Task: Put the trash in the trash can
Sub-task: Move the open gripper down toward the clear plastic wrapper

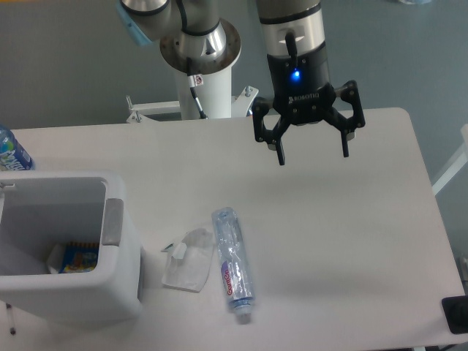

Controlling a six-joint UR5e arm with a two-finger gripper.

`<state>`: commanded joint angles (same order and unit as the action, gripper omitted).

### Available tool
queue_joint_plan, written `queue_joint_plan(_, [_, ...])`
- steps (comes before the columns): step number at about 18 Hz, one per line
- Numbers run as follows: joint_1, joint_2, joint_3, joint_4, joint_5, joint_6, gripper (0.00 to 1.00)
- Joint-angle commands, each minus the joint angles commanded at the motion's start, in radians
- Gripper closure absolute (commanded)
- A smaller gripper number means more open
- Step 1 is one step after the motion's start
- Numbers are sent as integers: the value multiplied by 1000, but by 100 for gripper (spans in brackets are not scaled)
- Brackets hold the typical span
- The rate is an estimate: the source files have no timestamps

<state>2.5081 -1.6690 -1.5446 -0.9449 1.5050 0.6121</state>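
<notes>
Trash can (117,292), big white rectangular bin with rounded corners, sits at table's left front, grey pad (112,221) on its right rim; inside it a blue-and-yellow packet (78,258) and a bit of white material, hard to tell what. Blue-labelled water bottle (11,152) stands at far left edge behind the bin, mostly cut off. Just right of the bin, apart from it, crumpled white translucent wrapper (188,259) lies flat on the white table (351,241). Right beside the wrapper, touching or nearly so, crushed clear bottle (232,264) with red-and-purple label lies on its side, cap end toward the front edge, long axis running roughly front to back. Neither piece of trash is in the bin. Further right and toward the back, gripper (312,155) hangs above the table's rear part, well apart from both trash pieces, pointing down, blue light lit on its body; fingers (281,153) spread wide, nothing between them. Arm's white base column (199,80) stands behind the table, left of the gripper. Dark object (455,314) at bottom right corner, cut off, unclear what.
</notes>
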Motion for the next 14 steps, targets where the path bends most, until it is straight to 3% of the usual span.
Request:
queue_joint_plan(6, [-17, 3, -106, 6, -63, 29, 0])
queue_joint_plan(14, [-80, -9, -218, 5, -63, 325, 0])
